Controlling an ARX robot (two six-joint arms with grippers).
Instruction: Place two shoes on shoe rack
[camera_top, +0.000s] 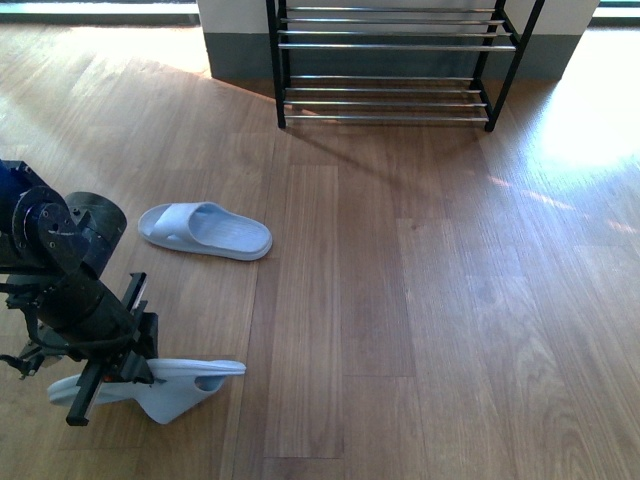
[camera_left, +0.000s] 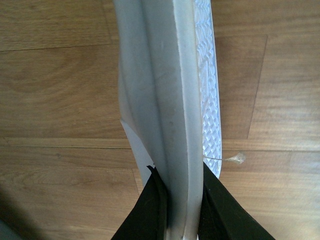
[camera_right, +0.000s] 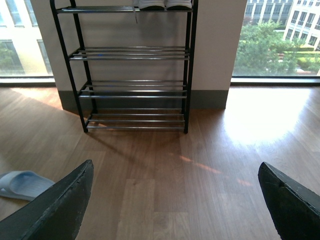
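In the front view the left gripper (camera_top: 120, 375) sat at the lower left of the frame, its fingers clamped on a pale blue slide sandal (camera_top: 185, 385) that was tipped up on its side just above the wooden floor (camera_top: 450, 300). The left wrist view showed this closely: two black fingers (camera_left: 150, 210) pinched the edge of the sandal (camera_left: 165, 100), whose textured sole ran up the middle of the frame.

A second pale blue sandal (camera_top: 205, 230) lay flat on the floor left of centre, well apart from the held one.

The shoe rack (camera_top: 385, 95) stood at the top centre of the front view, against a pale wall, its lower chrome bars bare. In the right wrist view the rack (camera_right: 135, 55) filled the upper left, and a pair of white-soled shoes (camera_right: 165, 4) rested on its top tier, cut off by the top edge of the frame.

The right gripper (camera_right: 175, 210) appeared only in its own wrist view, with its dark fingers (camera_right: 60, 210) wide apart at the bottom corners and nothing between them.
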